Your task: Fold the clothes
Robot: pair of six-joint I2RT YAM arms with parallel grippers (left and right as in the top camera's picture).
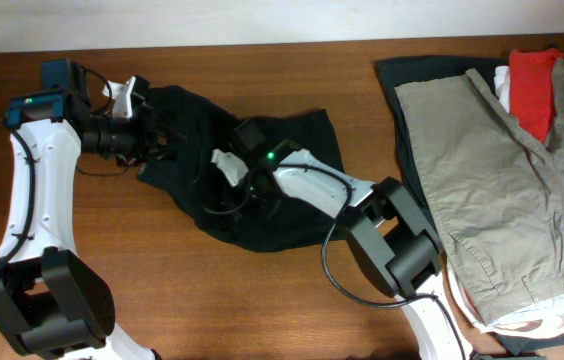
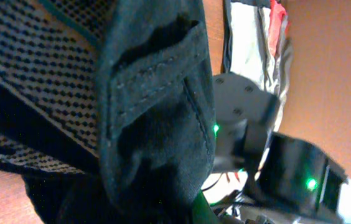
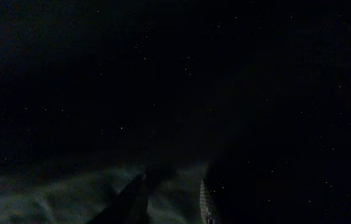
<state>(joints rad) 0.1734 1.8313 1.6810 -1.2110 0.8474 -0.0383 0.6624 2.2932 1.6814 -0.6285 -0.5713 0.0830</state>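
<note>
The black shorts [image 1: 287, 215] lie crumpled on the wooden table [image 1: 162, 290], left of centre. My left gripper [image 1: 154, 140] is at their left edge, shut on the cloth and holding it well up. In the left wrist view the black cloth [image 2: 157, 124] and its mesh lining [image 2: 32, 68] fill the left and middle of the frame and hide the fingers. My right gripper [image 1: 224, 185] is pressed down into the middle of the shorts. The right wrist view is almost dark. Two fingers [image 3: 170, 199] show dimly, close together, with greyish cloth [image 3: 70, 193] between and around them.
A pile of other clothes lies at the right: khaki shorts [image 1: 492, 170] on top, a red garment [image 1: 532, 80] and a dark one [image 1: 407, 80] under them. The pile reaches the right and front table edges. The right arm [image 1: 392, 240] lies between the pile and the shorts.
</note>
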